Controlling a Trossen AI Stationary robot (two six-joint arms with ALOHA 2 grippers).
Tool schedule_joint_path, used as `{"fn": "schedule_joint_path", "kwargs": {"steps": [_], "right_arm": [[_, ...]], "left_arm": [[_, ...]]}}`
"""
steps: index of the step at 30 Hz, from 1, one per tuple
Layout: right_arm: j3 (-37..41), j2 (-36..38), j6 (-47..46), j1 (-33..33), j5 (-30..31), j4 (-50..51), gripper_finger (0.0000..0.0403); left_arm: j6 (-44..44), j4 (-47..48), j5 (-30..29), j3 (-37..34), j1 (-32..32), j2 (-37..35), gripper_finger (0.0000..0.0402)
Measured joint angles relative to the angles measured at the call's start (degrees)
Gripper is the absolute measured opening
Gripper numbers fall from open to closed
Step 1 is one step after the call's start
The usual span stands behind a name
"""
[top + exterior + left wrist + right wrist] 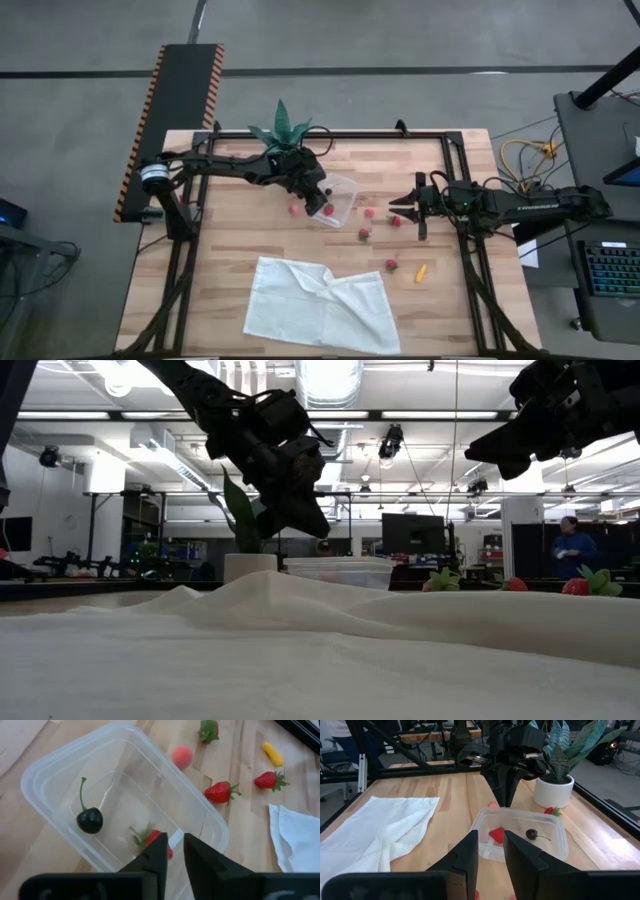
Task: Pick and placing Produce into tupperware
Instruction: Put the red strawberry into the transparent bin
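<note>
The clear tupperware [344,189] sits on the wooden table with a dark cherry [90,820] and one red strawberry [496,834] lying in it. My left gripper [322,197] hangs over the tupperware's inside, pointing down, its fingers together but for a narrow slit, and holds nothing. My right gripper [394,205] waits in the air to the right of the tupperware, slightly open and empty. Loose strawberries [368,212] [391,264] and an orange-yellow piece [421,272] lie on the table between the tupperware and the right arm. Another strawberry [295,209] lies left of it.
A white cloth [320,305] lies rumpled on the near part of the table. A potted green plant [285,130] stands at the far edge, just behind the left gripper. A black frame [455,150] runs round the tabletop. A person [575,550] stands far off in the room.
</note>
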State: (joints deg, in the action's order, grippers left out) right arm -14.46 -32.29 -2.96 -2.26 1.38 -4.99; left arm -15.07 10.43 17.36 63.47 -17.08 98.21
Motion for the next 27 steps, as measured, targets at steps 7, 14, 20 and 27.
{"fn": "schedule_joint_path", "kwargs": {"steps": [7,14,20,27], "right_arm": [[0.0,0.0,0.02,0.0,0.01,-0.01,0.008],[0.0,0.02,0.02,0.02,0.1,0.04,0.0086],[0.0,0.02,0.02,0.0,0.12,0.05,0.0079],[0.0,0.02,0.36,0.0,0.14,0.08,0.0075]], "left_arm": [[-1.07,-2.03,-0.02,0.3,0.0,0.0,0.0087],[0.45,-9.32,0.0,-0.06,0.0,-4.98,0.0089],[5.62,-9.27,-0.62,-2.85,0.67,-16.17,0.0089],[7.04,-9.42,-11.85,-15.16,4.01,-33.86,0.0089]]}}
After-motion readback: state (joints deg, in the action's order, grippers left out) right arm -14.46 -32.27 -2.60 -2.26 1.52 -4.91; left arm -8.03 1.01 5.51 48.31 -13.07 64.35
